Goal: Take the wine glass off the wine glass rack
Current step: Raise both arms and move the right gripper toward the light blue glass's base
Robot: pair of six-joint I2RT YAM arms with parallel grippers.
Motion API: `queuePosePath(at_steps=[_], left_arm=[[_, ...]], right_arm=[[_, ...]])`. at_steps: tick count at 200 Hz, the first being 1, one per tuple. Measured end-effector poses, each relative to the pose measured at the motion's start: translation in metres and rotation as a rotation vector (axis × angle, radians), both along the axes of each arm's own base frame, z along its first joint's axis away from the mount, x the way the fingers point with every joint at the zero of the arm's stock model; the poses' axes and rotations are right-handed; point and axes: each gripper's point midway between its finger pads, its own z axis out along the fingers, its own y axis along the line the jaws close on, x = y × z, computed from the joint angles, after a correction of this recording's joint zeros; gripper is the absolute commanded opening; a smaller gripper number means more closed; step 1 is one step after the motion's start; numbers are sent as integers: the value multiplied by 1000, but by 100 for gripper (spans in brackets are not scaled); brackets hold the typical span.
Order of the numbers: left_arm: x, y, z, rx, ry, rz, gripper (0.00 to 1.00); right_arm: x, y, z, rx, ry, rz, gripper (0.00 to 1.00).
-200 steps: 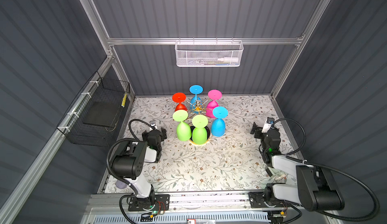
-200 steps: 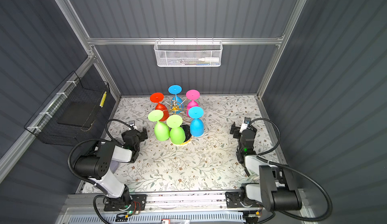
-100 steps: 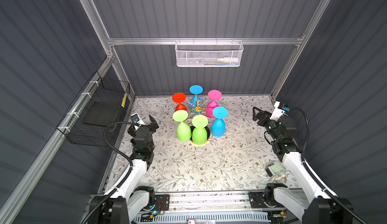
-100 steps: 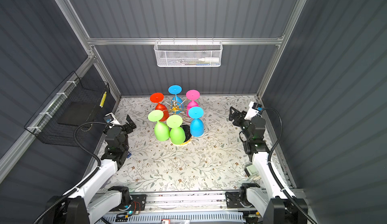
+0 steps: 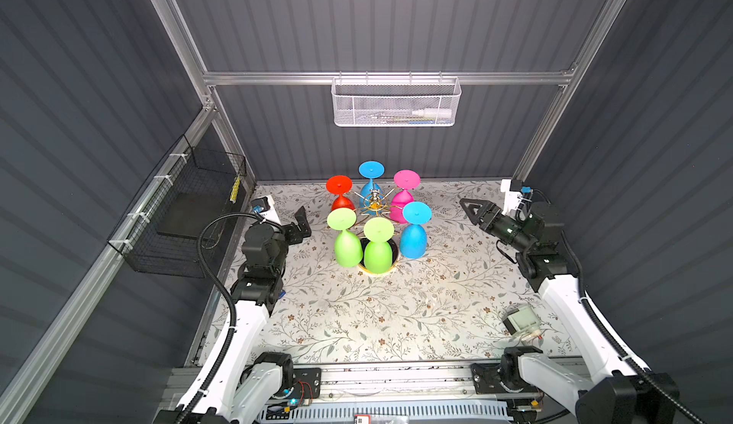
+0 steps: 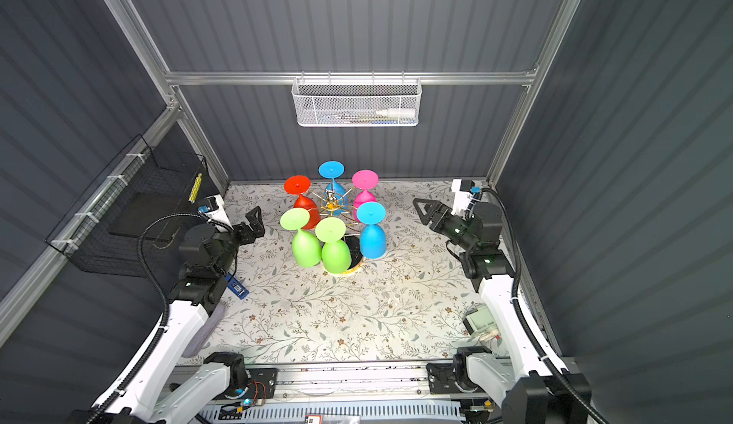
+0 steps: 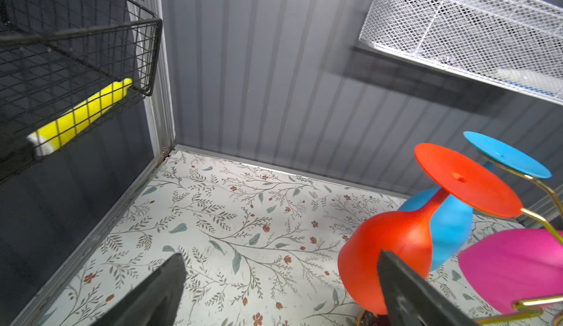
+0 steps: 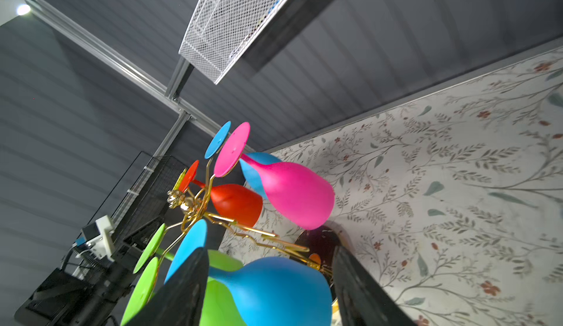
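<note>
Right now we see the wine glass rack (image 5: pixel 375 203) standing upright toward the back middle of the floral counter (image 5: pixel 357 323). Its black, gold-rimmed base is partly hidden behind the hanging bowls. Six wine glasses hang from its arms upside down, feet up. The red glass (image 5: pixel 342 203), the rear blue glass (image 5: pixel 371 169) and the pink glass (image 5: pixel 398 210) are on the far side. The left green glass (image 5: pixel 347 248), the right green glass (image 5: pixel 377 256) and the front blue glass (image 5: pixel 413 239) are on the near side. None is off the rack.

The left gripper (image 5: pixel 303 225) hovers over the counter to the left of the rack, near the red and left green glasses but touching neither. Its jaws stand wide apart with nothing between them. The right gripper (image 5: pixel 474 212) hovers to the right of the rack, pointing toward the front blue glass and well apart from it. Its jaws are parted too, and it holds nothing.

A white mesh basket (image 5: pixel 396 103) hangs on the back wall, and a black wire basket (image 5: pixel 186 212) on the left wall.
</note>
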Motion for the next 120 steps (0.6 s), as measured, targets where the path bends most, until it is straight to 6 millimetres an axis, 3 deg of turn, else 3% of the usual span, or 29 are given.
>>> queuePosePath(at_steps=[45, 87, 120], left_arm=[[-5, -3, 0, -3, 6, -21, 100], [-10, -3, 7, -6, -10, -24, 100], [-11, -3, 8, -6, -13, -24, 100]], right_arm=[[-8, 41, 5, 32, 60, 144, 60], [-8, 66, -9, 51, 149, 229, 53], [-14, 79, -7, 59, 172, 279, 44]])
